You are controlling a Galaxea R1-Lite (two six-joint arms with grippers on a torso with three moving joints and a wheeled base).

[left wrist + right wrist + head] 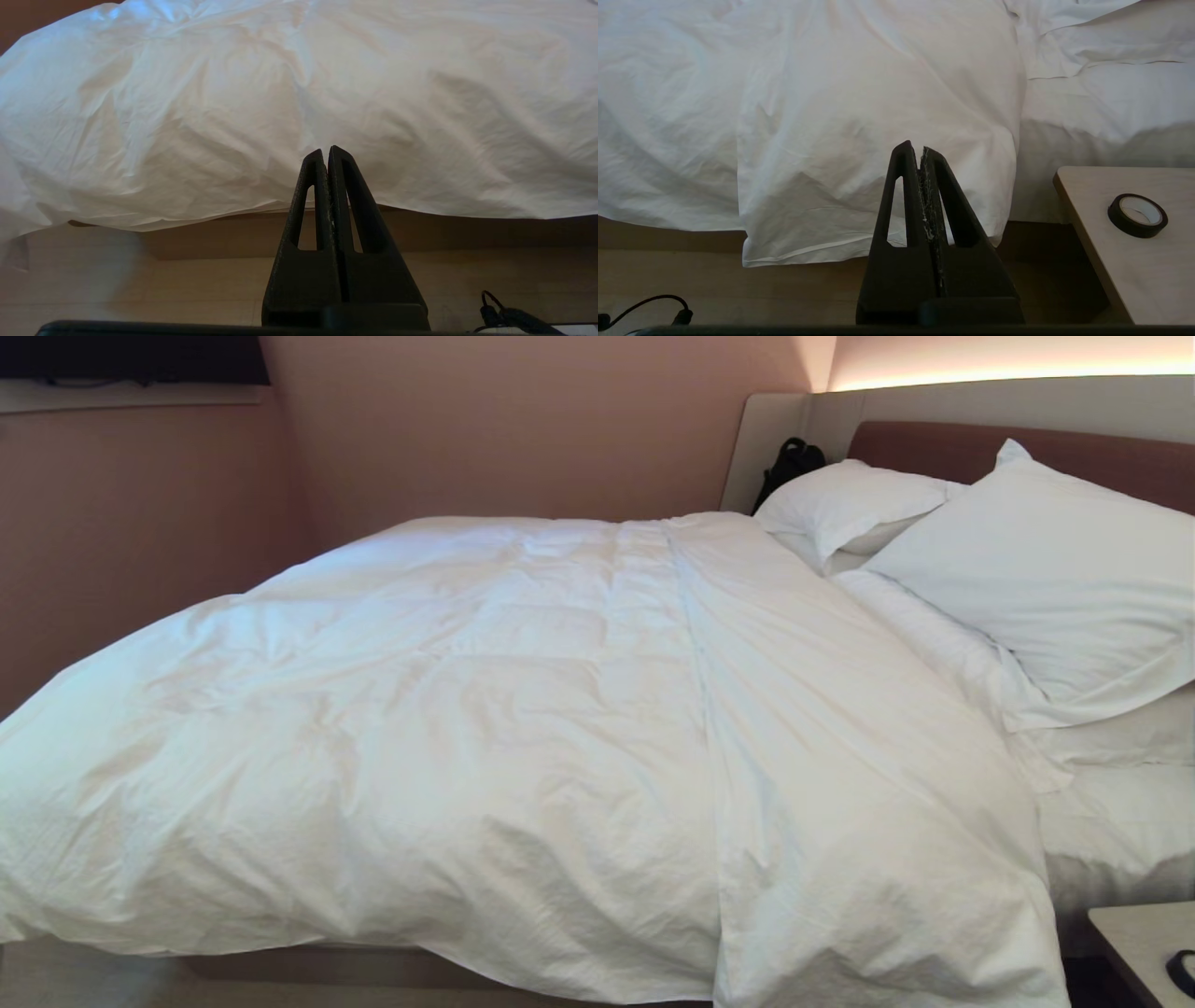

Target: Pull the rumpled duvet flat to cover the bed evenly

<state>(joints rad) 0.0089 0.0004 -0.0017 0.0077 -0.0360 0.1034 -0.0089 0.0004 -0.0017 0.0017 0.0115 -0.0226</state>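
Left gripper (325,154): fingers pressed together, nothing between them, held clear of the bed's near side above the wooden floor (140,280). It touches no fabric. Right gripper (917,151): likewise closed tight and empty, hanging in front of the duvet's overhanging near edge, not in contact with it. Neither arm appears in the head view.

Duvet (523,728): lies spread over most of the bed (1120,831), wrinkled, with a long seam-like fold running from the far side to the near edge. Its near edge hangs over the bed's near side; one flap toward the headboard end drops lower than the rest. At the headboard end the duvet stops short of the pillows, leaving a strip of white sheet exposed at the near corner.

Pillows: two white pillows (1036,579) rest against the headboard (943,448), one at the far corner, the larger one nearer. A dark bag-like item (792,462) sits beyond the far pillow; it cannot be identified with certainty.

Bedside table (1134,280): stands just beside the bed's near headboard corner. A roll of black tape (1137,215) lies flat on it near its bed-side edge.

Containers: none seen. Writing or labels: none legible.

A black cable (654,305) lies on the floor.
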